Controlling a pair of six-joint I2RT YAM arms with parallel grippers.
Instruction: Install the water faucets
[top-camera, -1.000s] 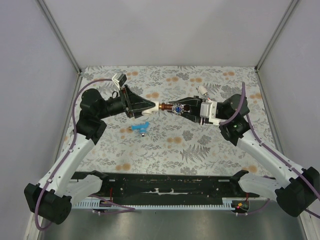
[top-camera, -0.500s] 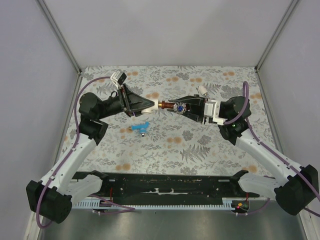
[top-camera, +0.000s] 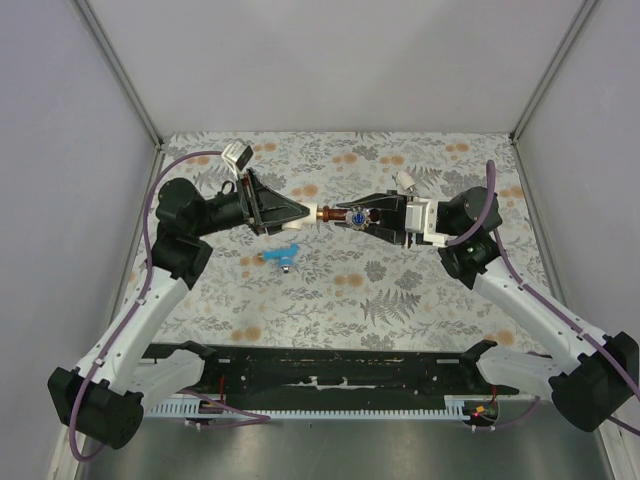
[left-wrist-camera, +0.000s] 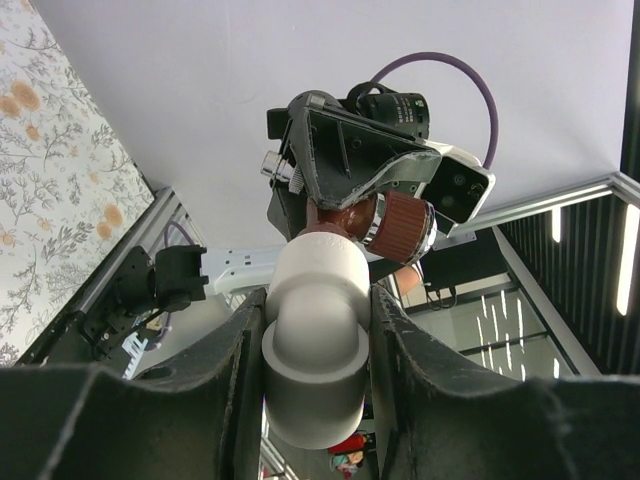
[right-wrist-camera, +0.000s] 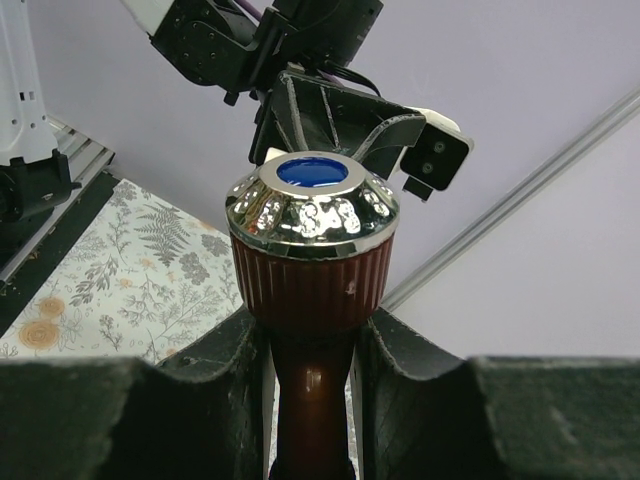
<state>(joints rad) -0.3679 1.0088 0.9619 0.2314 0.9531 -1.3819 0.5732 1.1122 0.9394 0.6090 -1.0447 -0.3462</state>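
Left arm shifts slightly; left gripper (left-wrist-camera: 316, 345) clenches white pipe fitting (left-wrist-camera: 318, 285), right gripper (right-wrist-camera: 311, 400) clenches copper-toned faucet (right-wrist-camera: 312, 255); any axis misalignment could cross-thread.

Floral-print table cover (top-camera: 400, 300); plain grey-white walls (top-camera: 340, 60).

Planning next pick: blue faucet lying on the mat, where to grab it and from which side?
Probably the long body of the blue faucet, from straight above. It lies flat on the mat, long axis roughly left-right, a short stub on its near side; close the jaws across the body beside that stub. Finer detail is too small to see.
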